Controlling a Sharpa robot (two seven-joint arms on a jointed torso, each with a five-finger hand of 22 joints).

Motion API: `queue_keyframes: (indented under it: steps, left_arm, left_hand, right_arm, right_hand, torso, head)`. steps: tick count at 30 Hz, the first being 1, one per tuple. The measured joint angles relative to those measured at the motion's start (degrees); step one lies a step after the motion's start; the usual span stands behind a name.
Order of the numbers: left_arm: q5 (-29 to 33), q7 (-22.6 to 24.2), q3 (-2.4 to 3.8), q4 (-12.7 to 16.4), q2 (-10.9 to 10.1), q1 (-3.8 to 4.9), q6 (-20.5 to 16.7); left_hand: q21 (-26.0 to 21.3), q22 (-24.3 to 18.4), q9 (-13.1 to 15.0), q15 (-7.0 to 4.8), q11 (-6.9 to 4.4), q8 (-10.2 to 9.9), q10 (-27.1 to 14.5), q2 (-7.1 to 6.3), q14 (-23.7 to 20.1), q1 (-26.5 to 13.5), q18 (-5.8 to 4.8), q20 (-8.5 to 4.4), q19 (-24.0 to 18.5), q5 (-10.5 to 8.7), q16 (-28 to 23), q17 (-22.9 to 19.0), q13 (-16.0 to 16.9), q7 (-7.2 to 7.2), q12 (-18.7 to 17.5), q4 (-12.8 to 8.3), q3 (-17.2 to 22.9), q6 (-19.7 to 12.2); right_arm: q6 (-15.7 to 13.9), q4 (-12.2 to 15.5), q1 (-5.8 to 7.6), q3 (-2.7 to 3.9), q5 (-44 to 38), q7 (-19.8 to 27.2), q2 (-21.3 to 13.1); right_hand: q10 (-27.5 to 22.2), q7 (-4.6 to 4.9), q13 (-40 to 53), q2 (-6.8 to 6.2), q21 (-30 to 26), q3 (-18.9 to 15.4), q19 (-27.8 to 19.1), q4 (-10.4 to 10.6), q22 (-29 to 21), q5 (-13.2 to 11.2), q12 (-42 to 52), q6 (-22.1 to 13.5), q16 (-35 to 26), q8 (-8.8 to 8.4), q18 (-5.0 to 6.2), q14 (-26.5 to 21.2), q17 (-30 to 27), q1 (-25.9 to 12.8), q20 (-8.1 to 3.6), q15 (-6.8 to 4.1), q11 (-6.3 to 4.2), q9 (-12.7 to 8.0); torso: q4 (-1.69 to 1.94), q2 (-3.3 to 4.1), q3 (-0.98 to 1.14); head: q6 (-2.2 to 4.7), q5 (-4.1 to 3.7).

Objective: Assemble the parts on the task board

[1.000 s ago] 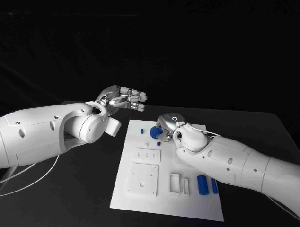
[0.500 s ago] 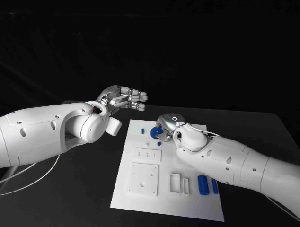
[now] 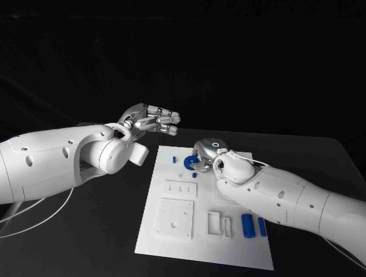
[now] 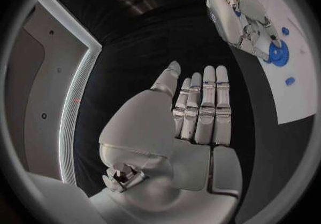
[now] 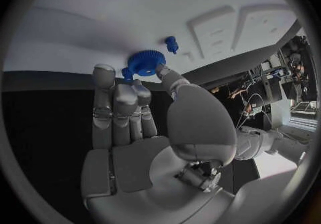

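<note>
The white task board (image 3: 201,248) lies in the middle of the black table. At its far end my right hand (image 3: 201,156) reaches down to a blue gear (image 3: 190,162). In the right wrist view the thumb and fingertips (image 5: 106,72) pinch the blue gear (image 5: 146,62) against the board (image 5: 134,10). A small blue peg (image 5: 171,45) stands just past it. My left hand (image 3: 154,122) hovers above the table, left of the board's far end. Its fingers (image 4: 200,106) are stretched out with nothing in them. Two blue cylinders (image 3: 247,225) lie at the board's near right.
White raised blocks (image 3: 175,218) and slotted pieces (image 3: 213,222) sit on the near half of the board. Small blue pieces (image 3: 173,158) lie by the gear. In the left wrist view, the right hand (image 4: 244,18) is seen over the gear (image 4: 277,53).
My right hand has stayed at the blue gear and opened slightly. The left hand has stayed where it was.
</note>
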Motion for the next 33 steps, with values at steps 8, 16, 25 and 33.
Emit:
queue_keyframes:
  steps: [8, 16, 25, 33]
  left_arm:
    - [0.0, 0.0, 0.0, -0.1, 0.0, -0.02, 0.0]
    - [0.0, 0.0, 0.0, -0.2, 0.0, -0.04, 0.0]
    - [0.0, 0.0, -0.02, -0.8, -0.2, -0.08, 0.0]
    - [-0.1, 0.0, -0.02, -1.8, -0.6, -0.08, 0.0]
  left_hand:
    - [0.0, -0.1, 0.0, 0.0, 0.0, 0.0, 0.0, 0.22, 0.0, -0.2, 0.0, 0.0, 0.0, 0.0, 0.0, 0.0, 0.0, 0.01, 0.0, 0.0, 0.0, 0.0]
    - [0.0, -0.1, 0.0, 0.0, 0.0, 0.0, 0.0, 0.22, 0.0, -0.2, 0.0, 0.0, 0.0, 0.0, 0.0, 0.0, 0.0, 0.01, 0.0, 0.0, 0.0, 0.0]
    - [0.0, -0.1, 0.0, 0.0, 0.0, 0.0, 0.0, 0.22, 0.0, -0.2, 0.0, 0.0, 0.0, 0.0, 0.0, 0.0, 0.0, 0.02, 0.0, 0.0, 0.0, 0.0]
    - [0.0, -0.1, 0.0, -0.19, -0.43, 0.0, 0.4, 0.22, 0.2, -0.2, 0.0, 0.0, 0.0, 0.0, 0.0, 0.1, 0.0, 0.03, 0.0, -0.2, -0.2, 0.0]
  right_arm:
    - [0.0, 0.0, 0.01, 0.0, 2.0, 0.9, -0.5]
    - [-0.9, 0.3, -0.01, 0.0, 3.5, 1.7, -1.7]
    - [-6.9, 4.3, -0.09, 0.72, 7.4, 4.7, -6.1]
    - [-9.7, 9.3, 0.04, 3.78, 16.4, 12.1, -13.1]
  right_hand:
    - [0.0, 0.05, 0.2, 0.72, 0.3, -0.4, 0.2, 3.2, 0.0, -2.7, 0.3, 0.6, 0.0, 0.0, 0.0, 0.0, 0.2, -0.7, 0.19, 0.0, 0.0, 0.0]
    - [0.0, 0.05, 0.2, 0.42, 0.3, -0.9, 0.2, 4.2, 0.0, -3.2, 0.3, 0.6, 0.2, 0.0, 0.0, 0.0, 0.2, -1.0, 0.19, 0.0, 0.0, 0.0]
    - [0.0, 0.03, 0.0, -0.02, -0.1, -3.3, 0.2, 3.0, 0.0, -2.1, 0.3, 0.6, 0.0, 0.0, 0.0, 0.0, -0.3, 0.4, 0.19, 0.0, 0.0, 0.0]
    - [-0.7, 0.02, -0.3, 2.39, -1.0, -8.2, 0.2, -2.7, 0.0, 5.6, -0.2, 0.6, -0.8, 0.0, 0.0, -0.2, -0.7, 3.7, 0.19, 0.17, 0.34, 0.0]
  torso:
    - [0.0, -0.01, 0.02]
    - [-0.04, -0.01, 0.03]
    - [-0.21, -0.04, 0.03]
    - [-0.92, -0.41, 0.18]
  head:
    - [-0.09, -0.03]
    - [-0.14, -0.13]
    - [-0.1, -0.3]
    - [0.22, -0.66]
